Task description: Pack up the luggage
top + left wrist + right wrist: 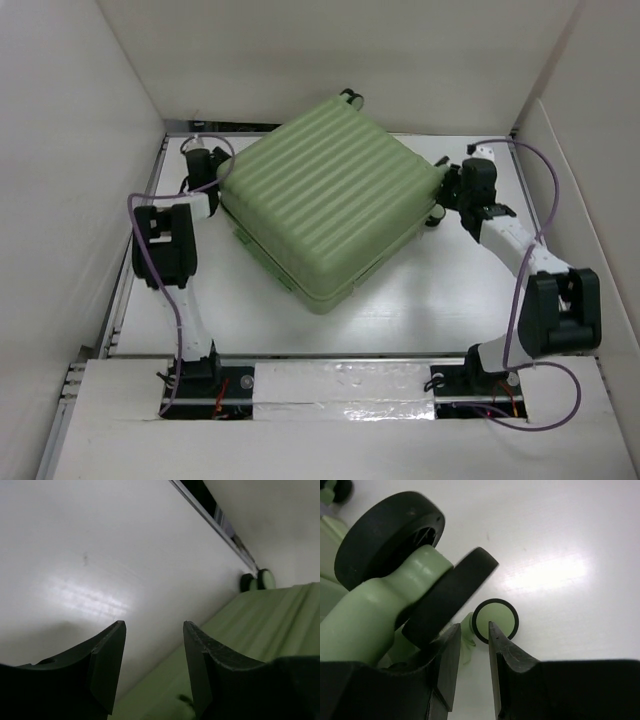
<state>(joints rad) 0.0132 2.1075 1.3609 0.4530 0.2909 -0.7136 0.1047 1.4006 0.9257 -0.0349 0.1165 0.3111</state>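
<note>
Suitcase (330, 205): being supported closed and flat by the desk (440, 300), turned askew, nearer its far edge.
Left pincer (152, 630): being held spread, empty, by the desk's far-left corner.
Right pincer (472, 630): being held narrowly parted, pinching nothing, beside the wheels (385, 535).

Suitcase (325, 205) lies shut, inside hidden. Top view: left gripper (215, 172) sits at the suitcase's left corner, fingertips too small to make out. Left wrist view: shell cut off at right and bottom edges. Right wrist view: one wheel (339, 487) cut off at top left corner.
</note>
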